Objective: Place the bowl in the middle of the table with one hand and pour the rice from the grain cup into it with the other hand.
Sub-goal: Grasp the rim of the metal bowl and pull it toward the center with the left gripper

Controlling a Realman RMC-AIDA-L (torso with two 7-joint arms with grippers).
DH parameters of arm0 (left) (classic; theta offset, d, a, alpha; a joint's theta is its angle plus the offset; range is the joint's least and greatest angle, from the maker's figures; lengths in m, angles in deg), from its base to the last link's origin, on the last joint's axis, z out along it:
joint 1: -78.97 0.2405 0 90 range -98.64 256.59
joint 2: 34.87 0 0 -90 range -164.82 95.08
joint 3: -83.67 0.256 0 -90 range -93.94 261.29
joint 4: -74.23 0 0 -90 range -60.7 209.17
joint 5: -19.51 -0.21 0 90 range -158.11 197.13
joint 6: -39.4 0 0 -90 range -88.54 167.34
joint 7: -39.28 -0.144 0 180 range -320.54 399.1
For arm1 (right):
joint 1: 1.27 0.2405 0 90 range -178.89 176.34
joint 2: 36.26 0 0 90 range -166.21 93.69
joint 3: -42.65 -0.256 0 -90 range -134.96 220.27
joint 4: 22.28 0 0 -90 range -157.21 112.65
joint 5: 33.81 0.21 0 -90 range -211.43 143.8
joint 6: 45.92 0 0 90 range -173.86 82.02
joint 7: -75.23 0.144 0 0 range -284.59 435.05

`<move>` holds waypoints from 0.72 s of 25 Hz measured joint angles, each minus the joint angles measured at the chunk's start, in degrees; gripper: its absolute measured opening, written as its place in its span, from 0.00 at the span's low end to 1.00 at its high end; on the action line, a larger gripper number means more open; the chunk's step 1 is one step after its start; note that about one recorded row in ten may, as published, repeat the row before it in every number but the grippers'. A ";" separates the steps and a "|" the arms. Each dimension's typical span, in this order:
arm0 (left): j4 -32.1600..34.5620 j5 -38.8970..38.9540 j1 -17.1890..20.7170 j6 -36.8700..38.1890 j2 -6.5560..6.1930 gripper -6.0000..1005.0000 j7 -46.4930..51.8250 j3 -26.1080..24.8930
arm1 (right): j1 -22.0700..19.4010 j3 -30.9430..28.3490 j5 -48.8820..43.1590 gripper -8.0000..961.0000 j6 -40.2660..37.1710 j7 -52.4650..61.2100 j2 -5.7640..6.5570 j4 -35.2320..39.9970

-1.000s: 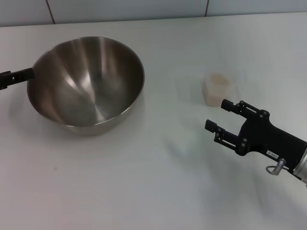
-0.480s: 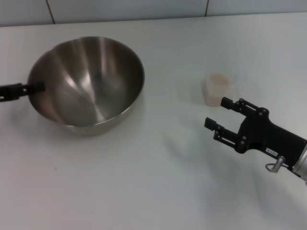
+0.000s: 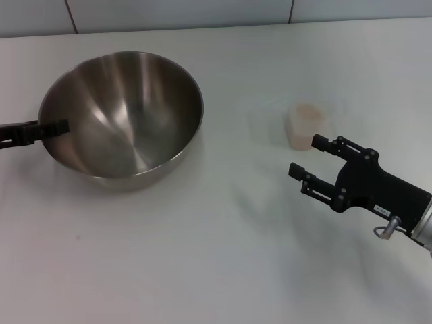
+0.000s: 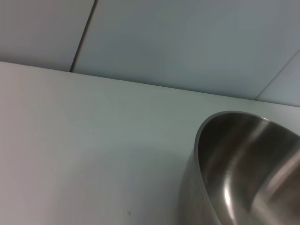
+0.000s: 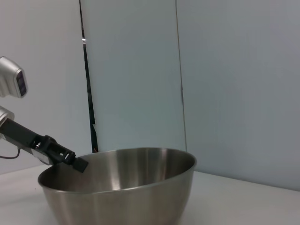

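White tabletop (image 3: 223, 256) stretches under me, pale wall panels behind it. Biggest thing on it is the bowl (image 3: 121, 118), sitting left of the middle. Over the last second my left gripper (image 3: 47, 128) has slid in along the bowl's near-left rim and now reaches over the edge, while the bowl itself has barely moved; I judge the placing step is still in hand and the bowl has yet to reach the centre. Whether that gripper's fingers are pinching the rim I cannot tell.

My right gripper (image 3: 314, 156) has crept a little closer to the grain cup (image 3: 305, 124). Its fingers are spread wide, holding nothing, just short of the cup. Pinkish rice (image 3: 308, 111) fills the cup, unpoured.
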 joint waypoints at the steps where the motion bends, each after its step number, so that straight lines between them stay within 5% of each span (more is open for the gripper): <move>1: 0.00 0.02 -0.01 -0.03 0.02 0.74 -0.26 0.01 | 0.00 -0.14 0.00 0.73 0.01 0.00 0.00 0.01; 7: -0.62 0.13 -0.63 0.05 0.02 0.73 0.20 0.64 | -0.01 -0.59 0.00 0.73 0.35 0.00 0.00 -0.03; 15: -0.07 -0.27 -0.93 0.54 -0.21 0.33 1.23 2.10 | 0.12 -0.59 0.43 0.73 0.45 0.00 0.00 -0.08; 18: 0.01 -0.27 -0.96 0.61 -0.22 0.26 1.23 2.10 | 0.30 -0.59 0.56 0.73 0.45 0.00 0.00 -0.24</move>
